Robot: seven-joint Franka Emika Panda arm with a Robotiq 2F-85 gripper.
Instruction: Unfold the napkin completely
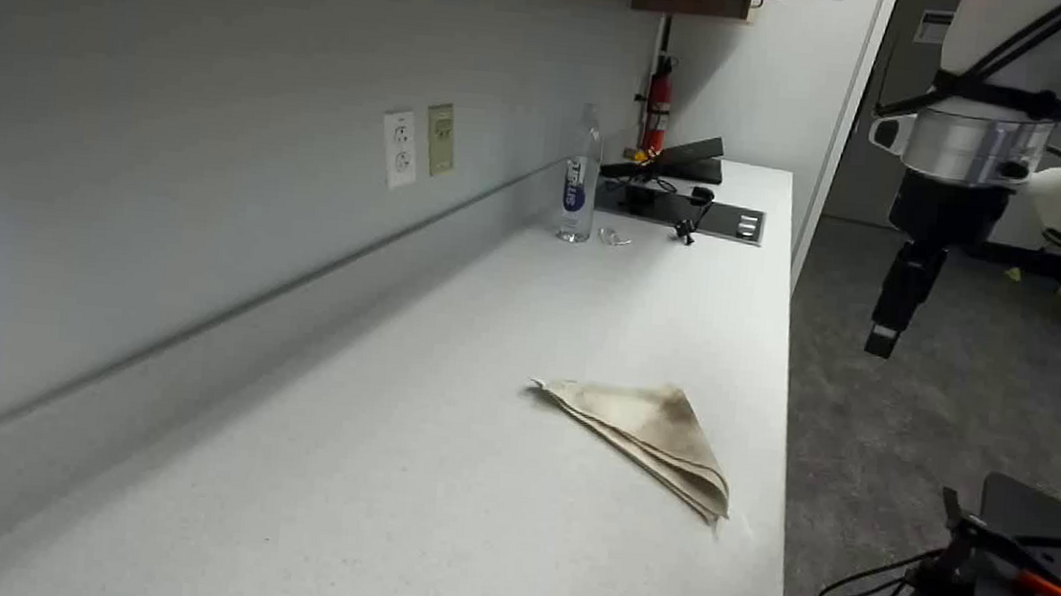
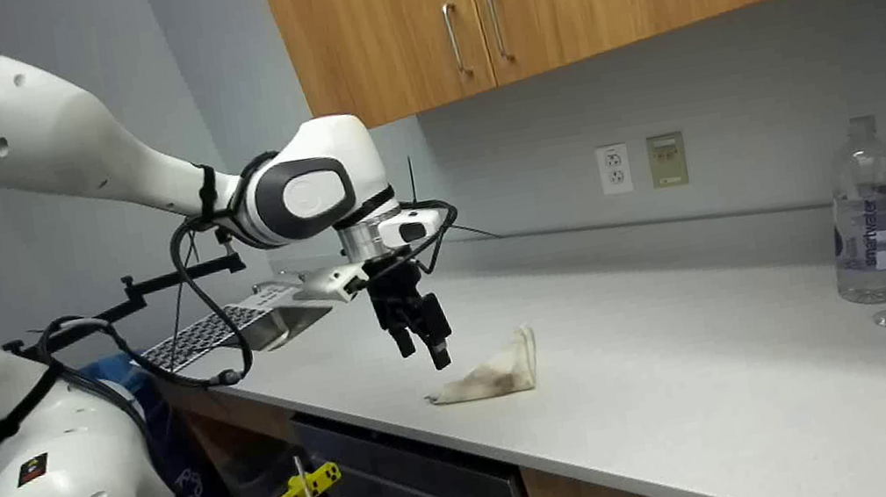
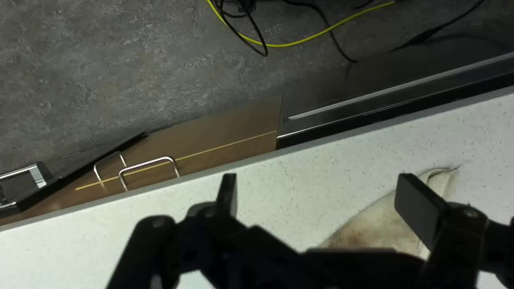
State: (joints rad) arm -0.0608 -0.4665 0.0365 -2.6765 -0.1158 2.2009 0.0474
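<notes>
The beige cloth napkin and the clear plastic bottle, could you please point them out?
Beige cloth napkin (image 1: 661, 430), in an exterior view: top layer.
Clear plastic bottle (image 2: 864, 224), in an exterior view: labelled middle.

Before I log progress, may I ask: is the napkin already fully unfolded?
No, in an exterior view the beige napkin lies folded on the white countertop, with stacked layers showing along its long edge.

Counter (image 1: 361, 475) pale and bright, more so away from its wall edge, where a soft shadow band (image 1: 235, 385) runs in both exterior views. Wall (image 2: 500, 159) above that edge: dim grey. Past the front edge, floor (image 3: 120, 80) dark in wrist view. Gripper (image 3: 322, 196) there near-black, out of focus.
</notes>
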